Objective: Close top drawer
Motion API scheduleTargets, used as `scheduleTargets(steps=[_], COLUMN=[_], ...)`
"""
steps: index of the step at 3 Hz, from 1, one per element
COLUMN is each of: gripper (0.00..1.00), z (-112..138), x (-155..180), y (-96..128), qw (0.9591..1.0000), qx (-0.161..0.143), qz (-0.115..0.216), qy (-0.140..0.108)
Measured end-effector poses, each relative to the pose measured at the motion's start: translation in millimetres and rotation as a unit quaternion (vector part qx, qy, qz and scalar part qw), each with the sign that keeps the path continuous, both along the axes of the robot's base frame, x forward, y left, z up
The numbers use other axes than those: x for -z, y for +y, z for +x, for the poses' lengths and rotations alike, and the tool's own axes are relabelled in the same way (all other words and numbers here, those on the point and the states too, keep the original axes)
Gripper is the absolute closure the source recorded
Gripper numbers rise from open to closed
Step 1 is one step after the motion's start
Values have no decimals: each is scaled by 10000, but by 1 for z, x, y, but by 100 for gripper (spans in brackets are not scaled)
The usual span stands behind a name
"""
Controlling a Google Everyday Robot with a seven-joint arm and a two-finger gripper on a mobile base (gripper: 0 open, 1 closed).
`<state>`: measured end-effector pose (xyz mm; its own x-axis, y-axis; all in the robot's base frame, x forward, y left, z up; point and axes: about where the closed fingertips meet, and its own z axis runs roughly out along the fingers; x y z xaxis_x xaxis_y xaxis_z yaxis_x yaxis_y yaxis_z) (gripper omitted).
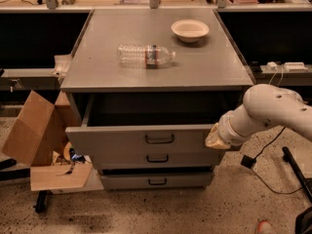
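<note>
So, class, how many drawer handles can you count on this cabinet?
3: one centred on the open top drawer, one on the middle drawer, one on the bottom drawer. The gripper sits at the top drawer's right end, so something may be hidden there.

You are seeing the top drawer (112, 140) sticking out, the gripper (213, 139) sitting at its front's right end; on the cabinet top (122, 77), a bottle (146, 55) is lying left of a bowl (189, 30).
</note>
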<state>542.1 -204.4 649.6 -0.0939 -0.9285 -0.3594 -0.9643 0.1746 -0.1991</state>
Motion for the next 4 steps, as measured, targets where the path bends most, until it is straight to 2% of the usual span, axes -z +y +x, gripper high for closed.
scheduleTargets(steps=[1,2,4], gripper=[100,84,36], z=[7,8,8], x=[1,1,1], y=[1,1,1], qw=[9999,9999,9999], qx=[27,28,27], qz=[92,96,96], qy=[-57,-59,-59])
